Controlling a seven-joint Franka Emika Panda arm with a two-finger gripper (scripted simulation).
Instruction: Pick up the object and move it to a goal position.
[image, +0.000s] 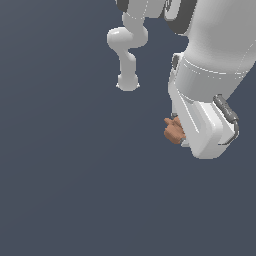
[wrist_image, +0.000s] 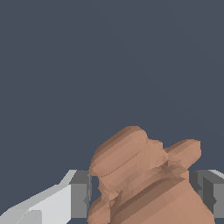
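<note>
The object (image: 173, 131) is a small orange-brown lumpy thing with knobby bumps. In the exterior view it pokes out from the side of my white gripper (image: 187, 132) toward the exterior view's left. My large white wrist and hand hide part of the fingers there. In the wrist view the object (wrist_image: 140, 175) fills the space between my two grey fingers, and the gripper (wrist_image: 146, 194) is shut on it. One grey finger (wrist_image: 80, 192) touches one side of it and the other finger (wrist_image: 212, 192) touches the opposite side. No goal marker shows in either view.
The arm's white links and base (image: 127, 52) stand at the top of the exterior view. The ground (image: 65, 175) is a flat, plain dark blue-grey surface. No other object shows.
</note>
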